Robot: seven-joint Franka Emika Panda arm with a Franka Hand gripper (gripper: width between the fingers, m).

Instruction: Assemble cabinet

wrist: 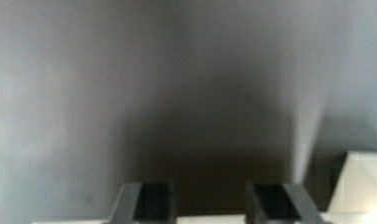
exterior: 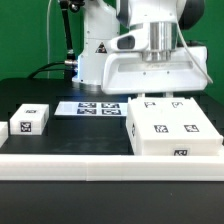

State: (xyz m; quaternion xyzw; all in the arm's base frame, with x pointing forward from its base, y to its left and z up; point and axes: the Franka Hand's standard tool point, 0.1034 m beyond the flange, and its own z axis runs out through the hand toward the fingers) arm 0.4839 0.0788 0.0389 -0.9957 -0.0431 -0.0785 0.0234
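Note:
The cabinet [exterior: 172, 128] is a large white box with square tags, standing on the black table at the exterior view's right. My gripper's broad white hand [exterior: 155, 72] hangs directly over the cabinet's far edge, and its fingertips are hidden behind that edge. In the wrist view my gripper [wrist: 211, 197] shows two dark fingers [wrist: 151, 203] a narrow gap apart. The gap is dark and blurred, so whether anything sits in it does not show. A white corner [wrist: 364, 188] lies beside one finger.
One small white tagged block sits at the exterior view's left. The marker board [exterior: 91, 107] lies flat behind it, in front of the robot's base [exterior: 98, 55]. A long white border rail [exterior: 100, 165] runs along the table's front.

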